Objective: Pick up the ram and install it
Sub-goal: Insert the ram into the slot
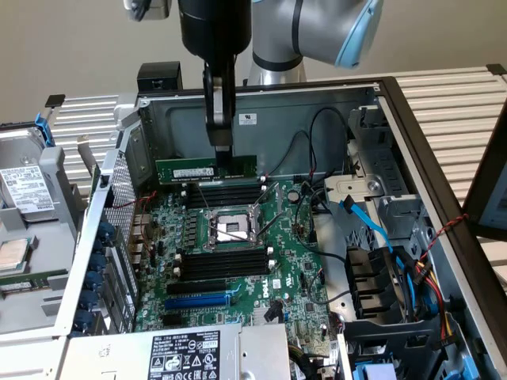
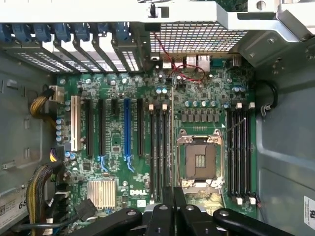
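The claw (image 1: 224,155) is closed on the ram (image 1: 188,171), gripping its upper edge to the right of mid-length, in the upper middle of the exterior view. The ram lies directly below the claw, its long axis across the frame from left to right, label toward the camera. That axis runs nearly parallel to the upper slot bank (image 1: 226,197), which sits lower in the frame; the ram looks raised and unseated. The wrist view shows the ram edge-on, a thin line aligned with the slots.

Counted: one arm (image 1: 277,36), one claw, one ram, one processor socket (image 1: 232,226), one blue slot (image 1: 196,302), and two black slot banks, the lower slot bank (image 1: 223,264) beyond the socket from the ram.
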`<move>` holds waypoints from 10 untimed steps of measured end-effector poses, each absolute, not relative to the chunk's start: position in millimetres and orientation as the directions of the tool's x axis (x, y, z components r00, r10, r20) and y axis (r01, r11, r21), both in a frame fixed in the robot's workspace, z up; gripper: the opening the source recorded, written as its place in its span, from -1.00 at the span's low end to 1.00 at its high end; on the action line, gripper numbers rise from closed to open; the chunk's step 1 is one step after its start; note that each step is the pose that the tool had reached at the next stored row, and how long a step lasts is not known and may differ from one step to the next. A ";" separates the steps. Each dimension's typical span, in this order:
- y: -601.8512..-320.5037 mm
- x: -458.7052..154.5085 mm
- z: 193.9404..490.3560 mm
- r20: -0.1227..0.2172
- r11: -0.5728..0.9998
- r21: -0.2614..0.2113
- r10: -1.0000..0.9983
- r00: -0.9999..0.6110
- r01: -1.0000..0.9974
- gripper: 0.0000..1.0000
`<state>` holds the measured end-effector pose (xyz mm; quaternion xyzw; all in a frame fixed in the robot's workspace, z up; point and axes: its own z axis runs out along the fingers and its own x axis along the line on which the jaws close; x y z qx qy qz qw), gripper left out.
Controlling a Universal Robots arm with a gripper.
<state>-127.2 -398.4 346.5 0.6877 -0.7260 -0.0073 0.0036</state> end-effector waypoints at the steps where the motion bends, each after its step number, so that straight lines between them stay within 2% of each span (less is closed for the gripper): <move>1: -399.5 -126.6 344.8 -0.005 0.054 0.016 -0.999 -0.054 -0.998 -0.76; 10: -408.0 -116.0 328.2 -0.005 0.055 0.016 -0.998 -0.055 -0.998 -0.76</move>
